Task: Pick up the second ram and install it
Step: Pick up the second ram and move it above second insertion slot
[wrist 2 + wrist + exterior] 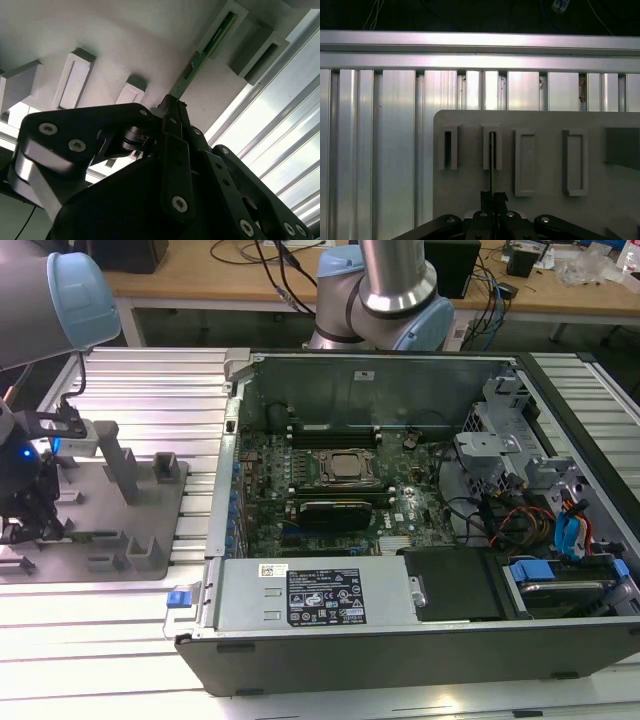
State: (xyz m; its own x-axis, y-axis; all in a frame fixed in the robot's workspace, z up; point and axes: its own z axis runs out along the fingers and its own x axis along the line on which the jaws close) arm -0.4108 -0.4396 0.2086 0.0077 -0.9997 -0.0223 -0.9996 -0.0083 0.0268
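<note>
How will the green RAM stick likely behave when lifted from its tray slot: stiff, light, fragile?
Probably stiff: the second ram runs straight from the gripper to its slot in the grey tray, no sag. Likely light, since it looks thin edge-on in the first wrist view. Twisting could strain it while the narrow slot holds its far end.

I see light glaring white off the slotted table [100, 660] in the exterior view. The grey tray [470, 175] [125, 45] reads dim and shadowed in both wrist views.
</note>
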